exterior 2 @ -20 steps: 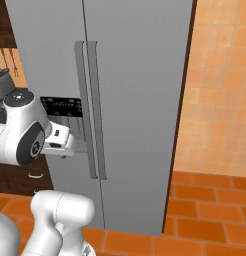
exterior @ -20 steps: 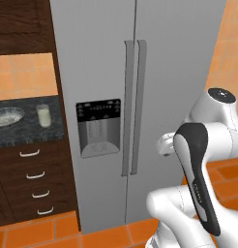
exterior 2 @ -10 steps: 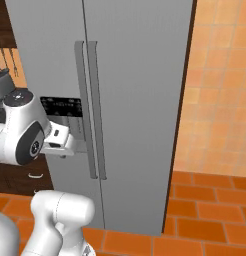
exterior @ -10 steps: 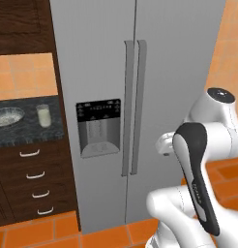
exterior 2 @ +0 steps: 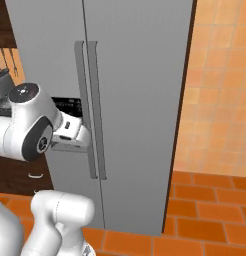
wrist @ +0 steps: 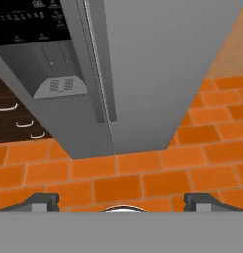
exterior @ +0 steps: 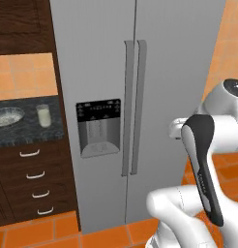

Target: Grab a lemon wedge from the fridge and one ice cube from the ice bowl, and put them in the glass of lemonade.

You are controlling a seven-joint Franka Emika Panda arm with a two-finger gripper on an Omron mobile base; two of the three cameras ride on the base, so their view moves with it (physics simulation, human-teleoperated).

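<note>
The task has barely begun. The fridge (exterior: 140, 97) has both doors shut, so the lemon wedge is prob. inside, hidden. Nothing is in the glass of lemonade (exterior: 42, 116) yet that I can see, and the ice bowl (exterior: 8, 116) looks untouched. Left to do: pull a door open, get the wedge, get one ice cube, drop both in the glass.

The gripper (wrist: 121, 200) is wide open w/ nothing in it; its two dark tips sit far apart at the bottom of the hand view. It points down at the floor (wrist: 143, 173) and the foot of the fridge. The fridge is right in front of the hand, near but not touching. The two long handles (wrist: 101, 64) are ahead and up from the tips. The glass and bowl are well off to the hand's left side, on the dark counter (exterior: 24, 133), just beside each other.

Fridge: tall, flat, smooth grey, like metal. Handles: thin straight bars. Dispenser (exterior: 98, 127): black shiny panel, grey hollow under it. Floor: orange oblong tiles. Bowl: round, shallow, speckled. Glass: small, clear, pale yellow inside. Counter: dark and spotty, like stone.
</note>
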